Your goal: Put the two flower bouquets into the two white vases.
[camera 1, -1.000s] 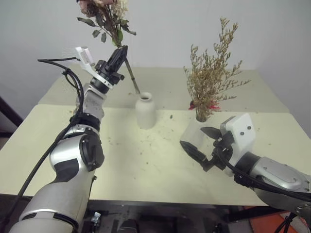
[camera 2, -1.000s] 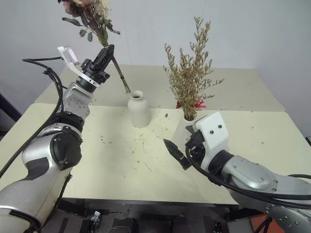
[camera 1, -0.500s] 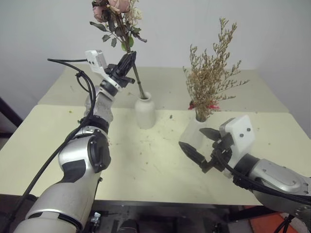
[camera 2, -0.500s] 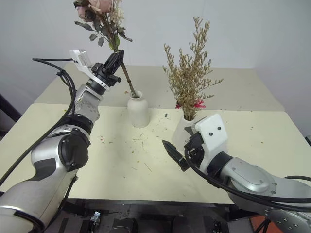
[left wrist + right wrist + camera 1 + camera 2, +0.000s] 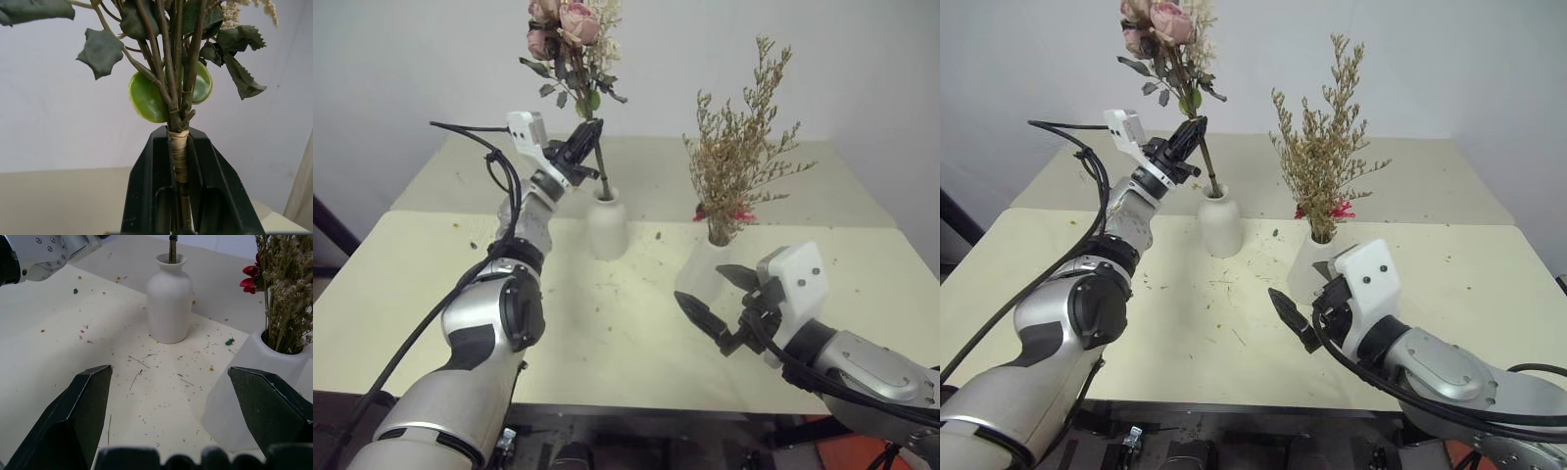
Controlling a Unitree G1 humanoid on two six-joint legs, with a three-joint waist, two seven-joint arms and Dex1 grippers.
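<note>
My left gripper is shut on the stem of the pale pink rose bouquet and holds it upright. The stem's lower end sits in the mouth of the bottle-shaped white vase. In the left wrist view the fingers clamp the tan binding just below the leaves. The dry tan spray with red-pink daisies stands in the cone-shaped white vase. Close in front of that vase my right gripper is wide open, holding nothing.
The vases stand on a cream table strewn with small bits of dry plant. A second cream table adjoins it behind, against a pale wall. The near left part of the front table is bare.
My left gripper has carried the rose bouquet to the right and down, and the stem end now sits in the bottle vase's mouth. The right gripper has stayed put.
</note>
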